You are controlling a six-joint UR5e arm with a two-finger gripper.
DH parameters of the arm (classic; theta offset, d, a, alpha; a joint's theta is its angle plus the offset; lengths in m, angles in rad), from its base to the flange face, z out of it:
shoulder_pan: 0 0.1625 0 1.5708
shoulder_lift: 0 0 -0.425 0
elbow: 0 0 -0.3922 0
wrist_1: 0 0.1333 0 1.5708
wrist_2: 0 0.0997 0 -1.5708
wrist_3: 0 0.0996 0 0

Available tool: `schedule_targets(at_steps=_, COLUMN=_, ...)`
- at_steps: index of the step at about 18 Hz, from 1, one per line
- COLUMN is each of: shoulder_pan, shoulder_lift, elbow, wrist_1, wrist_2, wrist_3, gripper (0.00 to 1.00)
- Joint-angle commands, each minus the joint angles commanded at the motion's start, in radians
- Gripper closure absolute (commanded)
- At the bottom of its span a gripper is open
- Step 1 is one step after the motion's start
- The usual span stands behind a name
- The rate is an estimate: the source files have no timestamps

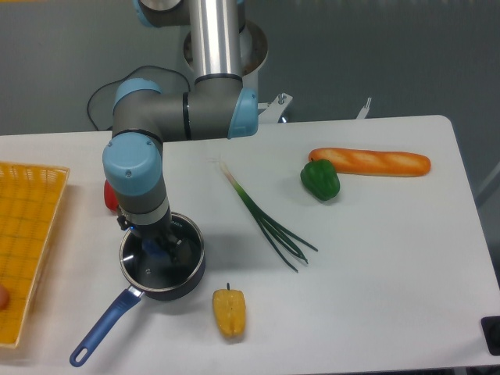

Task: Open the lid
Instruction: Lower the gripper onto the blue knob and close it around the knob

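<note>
The lid (150, 271), a glass disc with a thin metal rim, lies flat on the dark saucepan (198, 264) at the front left of the table. The saucepan's long blue handle (101, 333) points toward the front left. My gripper (158, 251) reaches straight down onto the lid's middle. Its dark fingers (175, 248) stand close on either side of the blue knob, which shows as a small blue patch between them. The wrist hides the back part of the lid.
A yellow pepper (229, 312) lies just right of the pan's front. Green onions (266, 223) run diagonally mid-table, with a green pepper (320, 180) and a baguette (369, 162) farther right. A red object (112, 195) sits behind the wrist. A yellow basket (27, 234) fills the left edge.
</note>
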Motion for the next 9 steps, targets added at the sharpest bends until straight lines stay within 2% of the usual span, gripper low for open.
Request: schedule_targets(at_steps=9, shoulder_pan=-0.003, shoulder_lift=0.0, elbow=-0.005, wrist_1=-0.003, wrist_2=0.012, wrist_3=0.0, gripper=0.0)
